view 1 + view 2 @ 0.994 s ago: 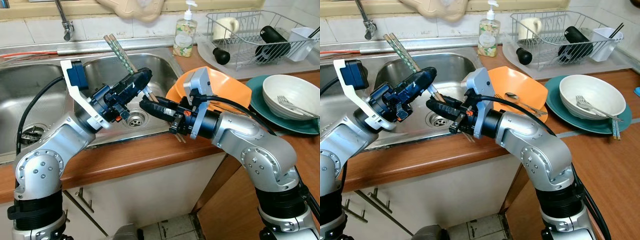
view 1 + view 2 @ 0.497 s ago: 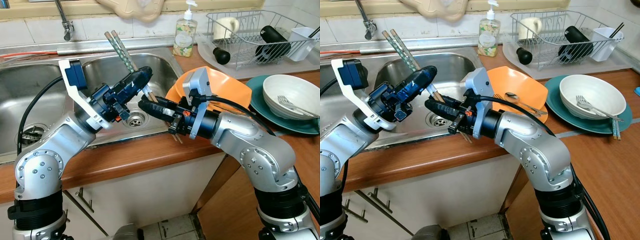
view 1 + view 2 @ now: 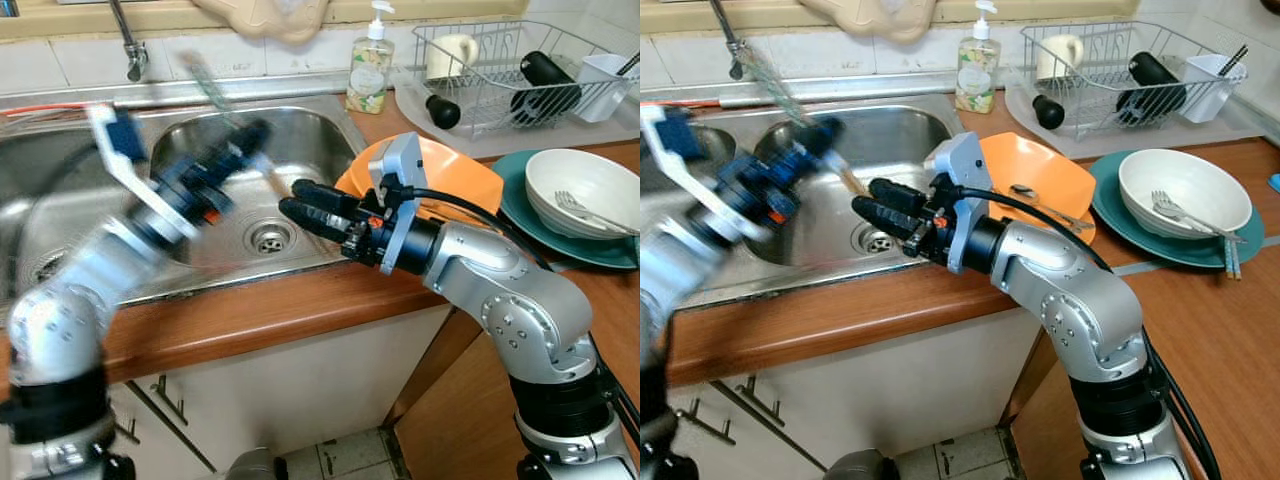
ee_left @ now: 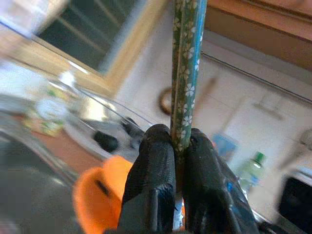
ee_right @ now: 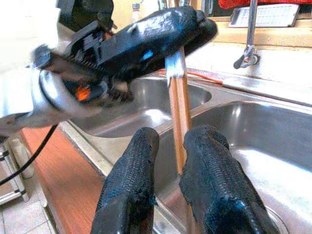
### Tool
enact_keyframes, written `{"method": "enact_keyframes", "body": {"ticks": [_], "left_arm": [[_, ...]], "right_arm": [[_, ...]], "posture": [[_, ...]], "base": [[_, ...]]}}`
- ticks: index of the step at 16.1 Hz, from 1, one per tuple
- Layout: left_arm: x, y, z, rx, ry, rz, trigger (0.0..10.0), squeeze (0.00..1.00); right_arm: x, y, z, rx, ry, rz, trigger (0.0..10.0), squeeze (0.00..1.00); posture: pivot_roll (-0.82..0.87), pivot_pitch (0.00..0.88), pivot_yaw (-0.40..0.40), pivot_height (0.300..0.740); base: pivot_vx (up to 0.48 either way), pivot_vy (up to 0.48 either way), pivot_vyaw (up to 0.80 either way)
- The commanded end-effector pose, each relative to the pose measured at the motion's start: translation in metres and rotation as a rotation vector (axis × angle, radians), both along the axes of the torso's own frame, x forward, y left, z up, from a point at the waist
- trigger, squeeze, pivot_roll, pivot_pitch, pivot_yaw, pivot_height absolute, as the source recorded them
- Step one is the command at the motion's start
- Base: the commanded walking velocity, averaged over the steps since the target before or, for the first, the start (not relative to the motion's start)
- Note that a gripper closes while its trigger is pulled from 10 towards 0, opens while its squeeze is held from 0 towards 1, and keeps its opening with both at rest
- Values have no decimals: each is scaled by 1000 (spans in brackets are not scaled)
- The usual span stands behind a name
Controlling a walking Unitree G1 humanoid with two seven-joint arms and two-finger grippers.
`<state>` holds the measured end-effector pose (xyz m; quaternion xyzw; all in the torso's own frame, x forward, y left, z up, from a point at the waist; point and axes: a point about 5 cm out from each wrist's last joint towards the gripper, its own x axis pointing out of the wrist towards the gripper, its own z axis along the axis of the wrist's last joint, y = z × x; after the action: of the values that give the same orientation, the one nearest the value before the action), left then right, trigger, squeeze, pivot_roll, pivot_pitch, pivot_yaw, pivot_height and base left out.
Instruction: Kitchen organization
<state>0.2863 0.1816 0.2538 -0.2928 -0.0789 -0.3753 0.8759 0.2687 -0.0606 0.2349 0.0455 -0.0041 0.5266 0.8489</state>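
I judge a handover of the chopsticks (image 4: 184, 83): my left gripper (image 4: 173, 161) is clamped on them above the sink (image 3: 300, 130), while my right gripper (image 5: 168, 161) stands parted around their lower end. Next: carry them left, away from the drying rack (image 3: 500, 70), which holds a mug and bottle

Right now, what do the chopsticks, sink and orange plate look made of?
Chopsticks: likely wood or bamboo, bare tan lower ends, upper part green with a white flower print. They sit clamped in the left claw.
Sink: stainless steel, brushed grey with soft reflections.
Orange plate: probably plastic or melamine, flat uniform colour, dull sheen.
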Motion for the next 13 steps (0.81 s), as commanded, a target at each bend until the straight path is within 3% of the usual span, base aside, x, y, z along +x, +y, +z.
{"method": "enact_keyframes", "body": {"ticks": [1, 2, 7, 8, 9, 10, 11, 13], "left_arm": [[5, 9, 4, 11, -1, 56, 0, 0], [13, 22, 1, 25, 60, 122, 0, 0], [42, 45, -5, 69, 148, 302, 0, 0], [53, 47, -8, 93, 176, 363, 4275, 0], [63, 48, -13, 100, 217, 412, 7882, 0], [71, 49, -18, 122, 261, 453, 9608, 0], [82, 47, -29, 188, 350, 496, 10000, 0], [93, 36, -40, 256, 398, 490, 10000, 0]], "right_arm": [[-1, -2, 3, -10, -19, -12, 10000, 0], [-4, -2, 0, -23, 9, -12, 10000, 0], [-6, -3, -1, -9, 25, -51, 10000, 0], [-6, -1, -2, -14, 24, -79, 10000, 0], [-7, 0, -3, -14, 29, -86, 10000, 0], [-7, 1, -4, -24, 46, -89, 10000, 0], [-8, 2, -3, -29, 31, -95, 10000, 0], [-9, 2, -3, -38, 16, -112, 10000, 0]], "posture": [[52, 0, 44, 716], [52, 0, 44, 716], [41, 0, 39, 716], [40, 0, 38, 716], [37, 0, 40, 716], [37, 0, 40, 716], [37, 0, 40, 716], [8, 0, 59, 716]], "base": [[0, 0, 0], [0, 0, 0], [0, 0, 0], [0, 0, 0], [0, 0, 0], [0, 0, 0], [0, 0, 0], [0, 0, 0]]}}
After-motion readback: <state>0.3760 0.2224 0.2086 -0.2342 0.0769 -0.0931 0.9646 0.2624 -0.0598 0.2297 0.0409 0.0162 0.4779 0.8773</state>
